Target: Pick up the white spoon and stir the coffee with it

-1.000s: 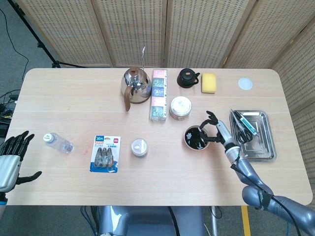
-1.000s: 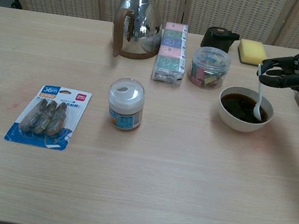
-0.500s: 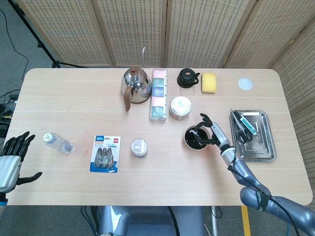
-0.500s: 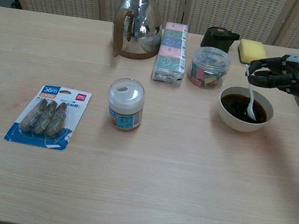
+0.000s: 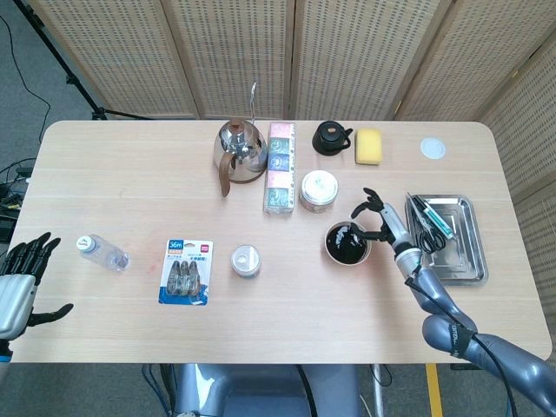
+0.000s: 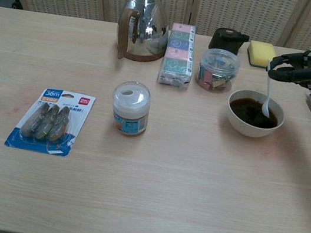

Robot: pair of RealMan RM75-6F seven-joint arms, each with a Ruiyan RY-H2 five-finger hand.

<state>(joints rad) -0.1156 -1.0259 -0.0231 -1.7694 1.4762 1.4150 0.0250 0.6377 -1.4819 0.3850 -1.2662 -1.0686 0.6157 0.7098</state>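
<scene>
The right hand (image 6: 307,67) hangs over the far-right rim of the white bowl (image 6: 254,124), its fingers (image 6: 282,71) curled around the handle of the white spoon (image 6: 266,94). The spoon stands nearly upright, its tip dipped in the dark coffee (image 6: 252,110). The left hand (image 5: 19,278) hovers above the counter's (image 5: 130,182) near-left edge, fingers spread, holding nothing. A metal tray (image 5: 465,252) sits just right of the bowl.

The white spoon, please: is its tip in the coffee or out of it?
In: the right hand holds the white spoon upright, its tip dipped in the coffee.
</scene>
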